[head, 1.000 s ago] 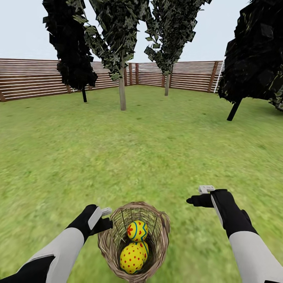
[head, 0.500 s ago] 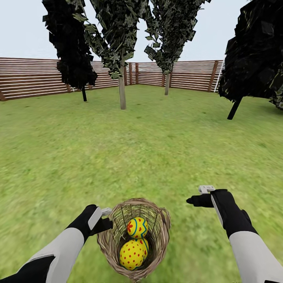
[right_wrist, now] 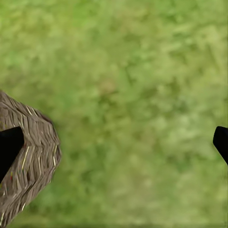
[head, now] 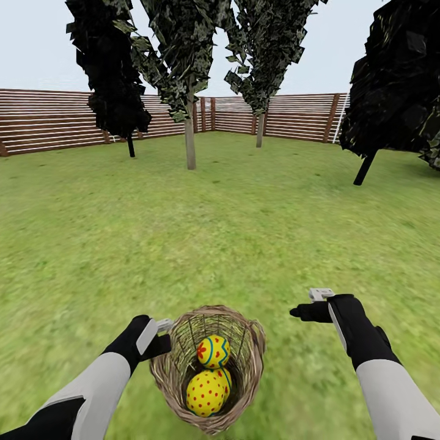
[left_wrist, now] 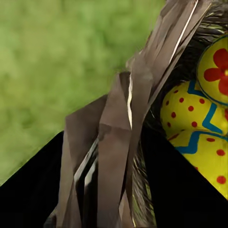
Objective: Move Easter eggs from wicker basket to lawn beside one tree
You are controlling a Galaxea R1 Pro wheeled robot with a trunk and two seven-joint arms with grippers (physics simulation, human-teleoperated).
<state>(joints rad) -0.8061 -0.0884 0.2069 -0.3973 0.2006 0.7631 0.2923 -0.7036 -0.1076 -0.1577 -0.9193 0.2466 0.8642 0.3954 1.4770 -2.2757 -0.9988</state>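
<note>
Wicker, brown and open-woven, forms the basket [head: 208, 366] at the near edge of the lawn [head: 232, 232] in the head view, with three Easter eggs [head: 208, 391] visible inside (one dotted, one banded blue, one partly hidden). The left gripper [head: 160, 333] is clamped on the basket's rim; the right gripper [head: 308, 305] hovers apart over grass, open and empty. A pale-trunked tree [head: 190, 143] stands far off before the slatted fence [head: 49, 119].

Left wrist view: wicker strands [left_wrist: 118, 142] sit between the dark fingers [left_wrist: 28, 190], eggs [left_wrist: 199, 123] just beyond.

Right wrist view: fingertips [right_wrist: 9, 147] stand wide apart over the grass, beside the basket wall [right_wrist: 33, 161].
</note>
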